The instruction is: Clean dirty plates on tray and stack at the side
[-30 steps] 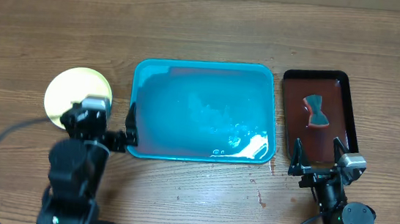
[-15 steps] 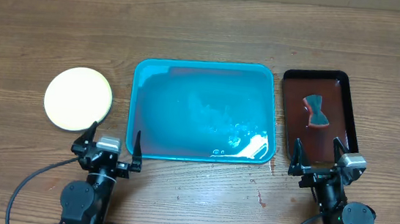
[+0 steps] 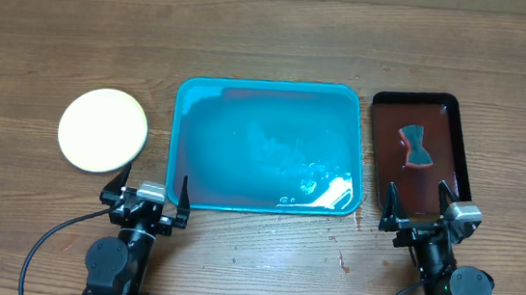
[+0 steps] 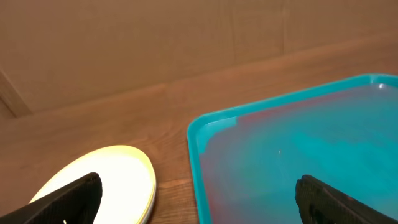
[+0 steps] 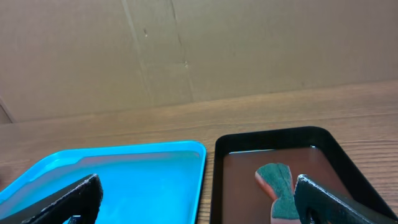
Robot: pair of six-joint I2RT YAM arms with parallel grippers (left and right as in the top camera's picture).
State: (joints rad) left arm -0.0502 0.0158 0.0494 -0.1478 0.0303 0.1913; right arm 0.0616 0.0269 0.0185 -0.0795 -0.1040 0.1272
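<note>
You'll see the plate [image 3: 103,130] as a plain pale yellow, creamier towards the middle. The tray [image 3: 177,130] is turquoise, with a faint red tinge along its far side and white glints near one corner. The smaller tray [image 3: 390,131] is dark brown-red with a black rim. The sponge [image 3: 416,148] in it is teal edged with orange-red. The counter [image 3: 255,31] is brown wood grain, flecked with a few red specks [image 3: 341,262].

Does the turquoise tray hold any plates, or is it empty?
Empty of plates: the tray shows only water; a pale plate lies on the table beside it.
</note>
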